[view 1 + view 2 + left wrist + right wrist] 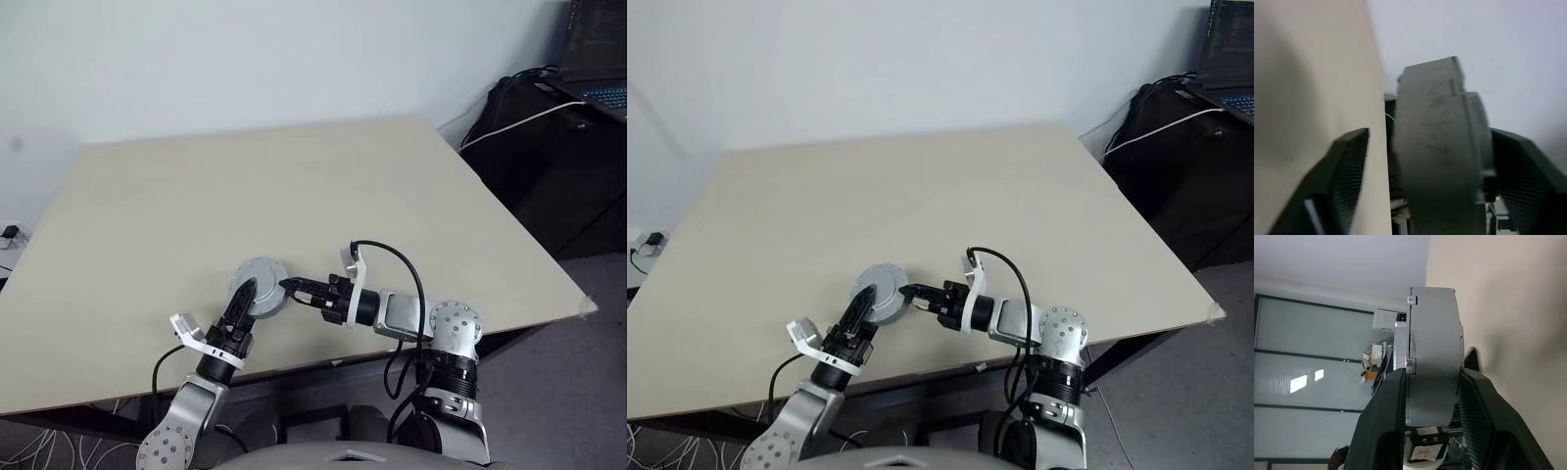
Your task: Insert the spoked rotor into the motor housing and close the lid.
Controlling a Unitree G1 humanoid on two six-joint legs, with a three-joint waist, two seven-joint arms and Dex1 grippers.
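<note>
While the right gripper (pixel 286 286) clamps the closed motor housing (pixel 260 287) above the desk (pixel 294 196), the left gripper (pixel 245 299) straddles it, fingers apart. Lid-closing seems underway; next likely calls for squeezing both halves flush.

place: office/lab | evid: plain worktable (pixel 294 186), laptop (pixel 598 49) w/ cables on dark side desk (pixel 558 166)

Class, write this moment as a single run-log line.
right gripper: shut on motor assembly | left gripper: straddling it, not clamped | assembly: lid on, above table
</note>
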